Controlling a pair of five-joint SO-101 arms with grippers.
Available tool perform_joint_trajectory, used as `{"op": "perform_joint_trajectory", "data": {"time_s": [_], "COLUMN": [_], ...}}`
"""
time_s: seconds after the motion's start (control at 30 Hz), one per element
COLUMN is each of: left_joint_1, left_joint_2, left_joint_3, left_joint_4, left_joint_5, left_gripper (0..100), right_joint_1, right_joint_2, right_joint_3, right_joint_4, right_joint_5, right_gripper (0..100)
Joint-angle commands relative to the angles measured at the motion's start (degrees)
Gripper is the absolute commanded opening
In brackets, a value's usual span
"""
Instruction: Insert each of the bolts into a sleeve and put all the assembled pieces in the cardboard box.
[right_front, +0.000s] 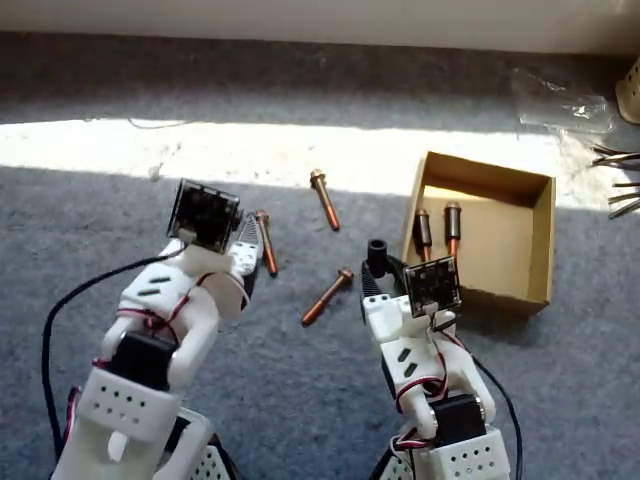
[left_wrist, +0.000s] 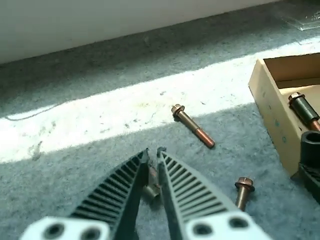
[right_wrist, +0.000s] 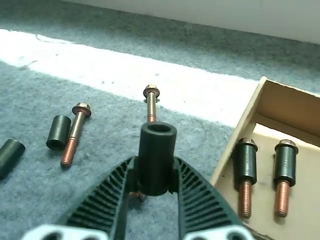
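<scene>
Spreading beneath everything is the grey carpeted table (right_front: 300, 400). Toward its far right sits the open brown cardboard box (right_front: 478, 168), which already holds two assembled pieces, one (right_front: 423, 232) beside the other (right_front: 452, 225), each a copper-coloured bolt wearing a black sleeve.

The right claw (right_wrist: 155, 166) is closed around a black cylindrical sleeve (right_wrist: 157, 142). It grips the sleeve roughly upright, open bore showing, just beside the box's near wall. The left claw (left_wrist: 154, 152) has its ribbed fingers drawn almost together with a thin slit between them. A copper-coloured flanged bolt (left_wrist: 151, 181) shows through that slit, lying beyond the fingers on the table.

Two spare black sleeves lie on the table, one (right_wrist: 58, 132) just beside a loose bolt, another (right_wrist: 10, 155) farther off. Between the arms lie a loose bolt (right_front: 323, 198) and a second (right_front: 328, 295).

Judged from this, a third pairing is the step in hand: one arm has the sleeve, the other has yet to take the bolt. The next move calls for lifting the bolt, turning it shank-first toward the sleeve's bore, lining up the two axes closely and sliding it through. A slight tilt would likely catch the tip on the rim.
</scene>
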Motion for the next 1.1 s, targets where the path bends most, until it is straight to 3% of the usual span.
{"op": "perform_joint_trajectory", "data": {"time_s": [0.0, 0.5, 1.07], "left_joint_1": [1.7, 1.5, 0.9], "left_joint_2": [18.5, 60.2, 73.4], "left_joint_3": [-12.4, -35.2, -40.7], "left_joint_4": [-1.2, -0.9, -1.0], "left_joint_5": [9.5, 33.7, 34.5], "left_gripper": [5, 5, 5], "right_joint_1": [0.7, -1.7, -2.3], "right_joint_2": [-0.7, -0.7, -0.7], "right_joint_3": [0.8, 1.0, 1.1], "right_joint_4": [-1.9, -1.8, -1.6], "right_joint_5": [-0.3, -0.2, -0.2], "right_gripper": [0.5, 0.5, 0.5]}}
